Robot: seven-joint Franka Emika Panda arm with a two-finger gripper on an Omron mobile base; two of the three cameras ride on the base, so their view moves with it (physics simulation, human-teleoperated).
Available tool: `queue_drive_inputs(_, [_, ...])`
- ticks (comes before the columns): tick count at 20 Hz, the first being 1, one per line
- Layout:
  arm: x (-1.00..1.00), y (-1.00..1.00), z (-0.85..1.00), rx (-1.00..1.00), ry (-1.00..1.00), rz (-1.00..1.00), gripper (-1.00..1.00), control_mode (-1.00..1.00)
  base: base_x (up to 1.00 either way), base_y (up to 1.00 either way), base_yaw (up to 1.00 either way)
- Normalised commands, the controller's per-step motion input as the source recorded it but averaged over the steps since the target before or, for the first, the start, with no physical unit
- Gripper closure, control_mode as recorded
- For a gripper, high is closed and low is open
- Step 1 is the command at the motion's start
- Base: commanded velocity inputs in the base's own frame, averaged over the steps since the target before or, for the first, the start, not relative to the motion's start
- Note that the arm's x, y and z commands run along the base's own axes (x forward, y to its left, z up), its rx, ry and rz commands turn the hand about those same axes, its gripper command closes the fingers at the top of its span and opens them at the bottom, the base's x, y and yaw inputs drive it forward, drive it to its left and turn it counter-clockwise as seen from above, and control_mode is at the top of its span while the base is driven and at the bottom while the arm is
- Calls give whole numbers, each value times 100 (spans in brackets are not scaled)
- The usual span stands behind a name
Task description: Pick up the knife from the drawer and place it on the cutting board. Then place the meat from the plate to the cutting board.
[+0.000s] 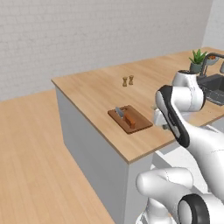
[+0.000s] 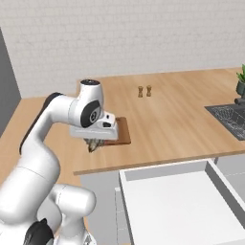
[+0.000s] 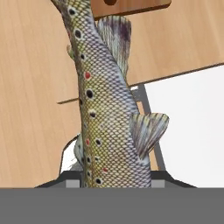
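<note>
The gripper [image 2: 94,143] pinches the fish [image 3: 98,109], the meat of the task, and the jaws press its sides so that it hangs down for carrying. In the right base view it is at the centre left, just beside the cutting board [image 2: 122,131]. The left base view shows the knife [image 1: 124,114] lying on the board, and the right base view shows the open drawer [image 2: 177,206] at the bottom.

Knife [image 1: 120,113] and a small orange-brown item take part of the cutting board [image 1: 139,124]; rest bare.
</note>
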Motion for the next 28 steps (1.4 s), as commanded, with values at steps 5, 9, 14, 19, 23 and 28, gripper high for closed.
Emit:
queue_drive_inputs(5, [97,12,-11,0,-3,-1,100,-100,0,0,0])
queue_drive_inputs(9, [78,0,-19,0,-10,0,100,-100,0,0,0])
queue_drive_inputs(14, [60,0,-25,0,-7,0,100,-100,0,0,0])
queue_drive_inputs(19, [36,0,-51,0,-6,0,100,-100,0,0,0])
queue_drive_inputs(23, [23,0,-22,0,-17,0,100,-100,0,0,0])
queue_drive_inputs(28, [62,0,-1,0,-11,0,100,-100,0,0,0])
